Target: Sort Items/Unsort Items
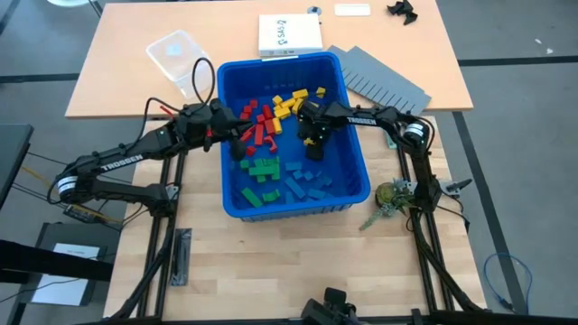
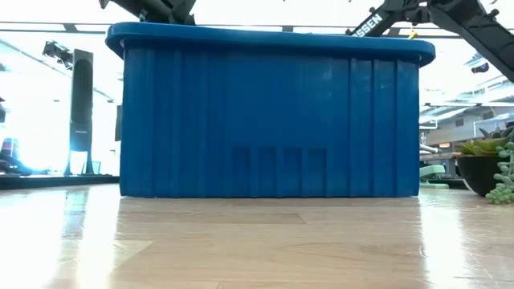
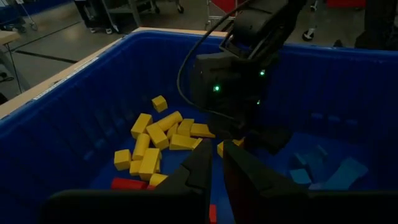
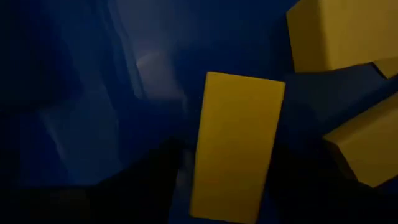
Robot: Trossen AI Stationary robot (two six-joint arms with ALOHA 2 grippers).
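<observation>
The items lie in colour groups on the floor of the blue bin (image 1: 357,194): yellow blocks (image 1: 289,104) at the far side, red blocks (image 1: 262,122) to their left, green blocks (image 1: 264,167) and blue blocks (image 1: 307,181) nearer. My right gripper (image 1: 313,144) points down inside the bin, open, its dark fingers at either side of one yellow block (image 4: 236,143) lying on the bin floor. My left gripper (image 3: 217,155) hangs shut over the red blocks at the bin's left side, with nothing showing between its tips. My right gripper (image 4: 230,183) comes from above with one finger along each long side of the yellow block (image 4: 211,155). I cannot tell whether the fingers touch it. The block lies flat on the bin floor.
Beyond the bin are a clear plastic tub (image 1: 176,50), a white box (image 1: 289,36) and a grey slotted sheet (image 1: 384,77). A small plant (image 1: 393,194) stands at the bin's right. The low view shows the bin's near wall (image 2: 265,120).
</observation>
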